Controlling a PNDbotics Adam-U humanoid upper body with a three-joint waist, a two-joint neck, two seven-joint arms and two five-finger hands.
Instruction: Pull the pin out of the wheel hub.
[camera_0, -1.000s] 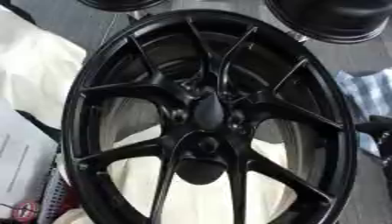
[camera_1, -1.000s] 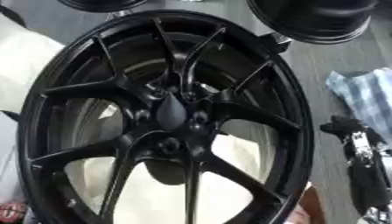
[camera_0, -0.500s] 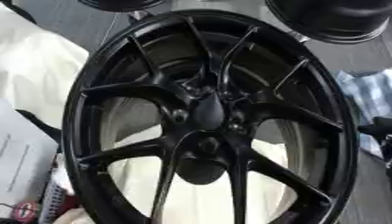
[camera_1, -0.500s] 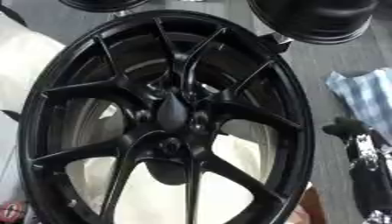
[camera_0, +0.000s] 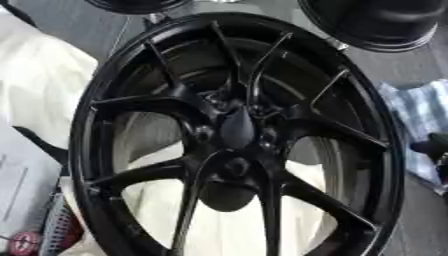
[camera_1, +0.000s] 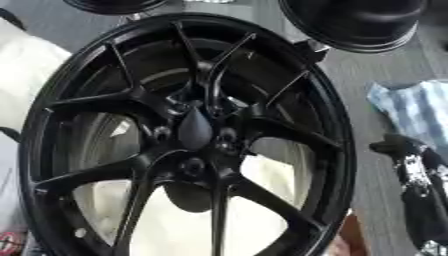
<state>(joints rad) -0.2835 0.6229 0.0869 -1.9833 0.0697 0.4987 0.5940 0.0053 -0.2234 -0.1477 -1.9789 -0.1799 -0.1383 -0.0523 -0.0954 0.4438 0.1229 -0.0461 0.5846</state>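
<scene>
A large black multi-spoke wheel (camera_0: 105, 100) fills most of both views, standing tilted with its face toward me. At its middle is the hub (camera_0: 234, 131), where a dark teardrop-shaped piece (camera_1: 194, 129) sits among the bolt holes; I cannot make out a separate pin. My right hand (camera_1: 413, 172), black with silver parts, shows at the right edge beside the rim, apart from the hub and not touching the wheel. My left hand is out of sight.
Two more black wheels lie at the top: one at the right (camera_0: 376, 22), one at the left (camera_0: 136, 5). White cloth (camera_0: 35, 85) lies left and under the wheel. A blue checked cloth (camera_1: 420, 107) lies at the right. A small red thing (camera_0: 22, 242) sits at lower left.
</scene>
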